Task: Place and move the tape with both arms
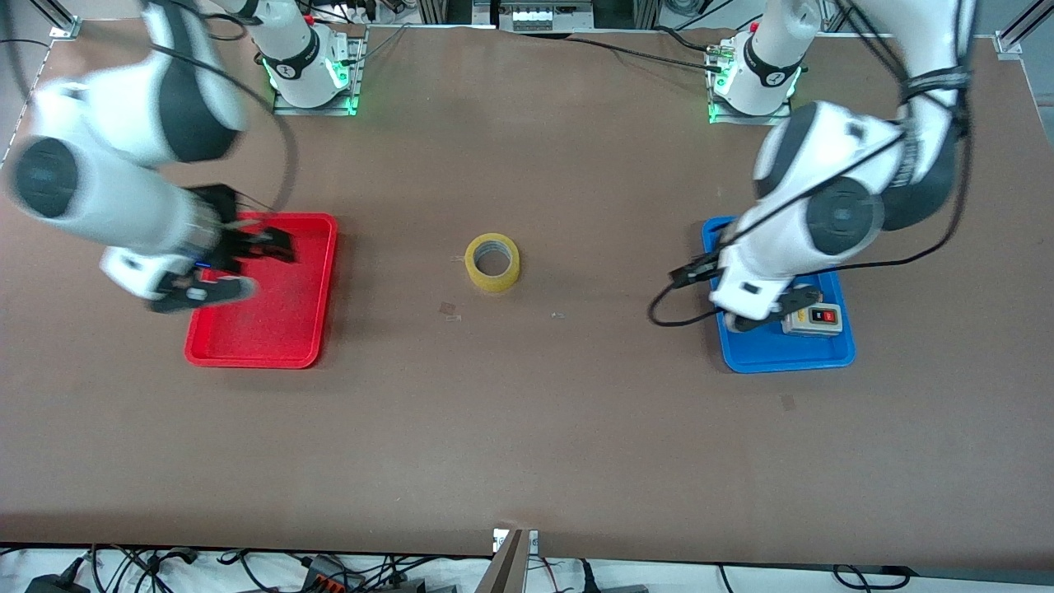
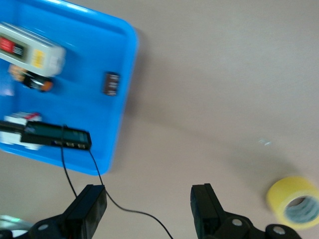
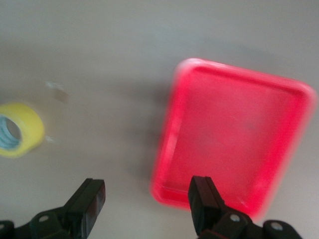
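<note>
The tape, a yellowish ring with a grey-white core, lies flat in the middle of the table, apart from both grippers. It also shows in the left wrist view and the right wrist view. My right gripper is up over the red tray, open and empty. My left gripper is up over the blue tray, open and empty; a thin black cable hangs between its fingers.
The grey switch box with red and black buttons lies in the blue tray, with a few small items beside it. The red tray holds nothing. Bare brown table lies all round the tape.
</note>
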`<state>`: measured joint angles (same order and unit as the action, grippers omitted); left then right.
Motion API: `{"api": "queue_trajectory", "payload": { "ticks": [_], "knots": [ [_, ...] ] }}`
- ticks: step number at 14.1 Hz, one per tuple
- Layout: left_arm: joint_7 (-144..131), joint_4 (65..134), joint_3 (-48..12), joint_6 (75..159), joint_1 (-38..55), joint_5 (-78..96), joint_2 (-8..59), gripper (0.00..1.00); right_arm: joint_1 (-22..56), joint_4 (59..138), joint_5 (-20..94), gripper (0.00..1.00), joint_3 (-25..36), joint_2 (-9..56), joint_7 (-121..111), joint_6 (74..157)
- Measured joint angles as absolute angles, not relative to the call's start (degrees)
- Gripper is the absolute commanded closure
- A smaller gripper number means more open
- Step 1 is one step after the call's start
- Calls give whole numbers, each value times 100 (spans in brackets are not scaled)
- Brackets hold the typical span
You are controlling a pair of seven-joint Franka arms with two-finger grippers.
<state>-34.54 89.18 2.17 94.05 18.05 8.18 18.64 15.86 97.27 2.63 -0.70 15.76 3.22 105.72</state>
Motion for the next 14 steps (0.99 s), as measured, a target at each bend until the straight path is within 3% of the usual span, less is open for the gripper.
{"api": "queue_trajectory", "payload": {
  "ticks": [3, 7, 10, 14],
  "knots": [
    [-2046, 9467, 228, 9142, 1015, 811, 1096, 0, 2688, 9645, 261, 0, -88, 2324, 1512, 11333],
    [-432, 9869, 214, 8614, 246, 482, 103, 0, 3292, 9324, 262, 0, -83, 3236, 2212, 11921],
    [151, 9739, 166, 8479, -32, 443, -268, 0, 3465, 9227, 292, 0, -81, 3561, 2351, 12036],
    [324, 9070, 115, 8279, -185, 259, -284, 0, 3680, 9218, 710, 0, -80, 3669, 2374, 12026]
  ]
}}
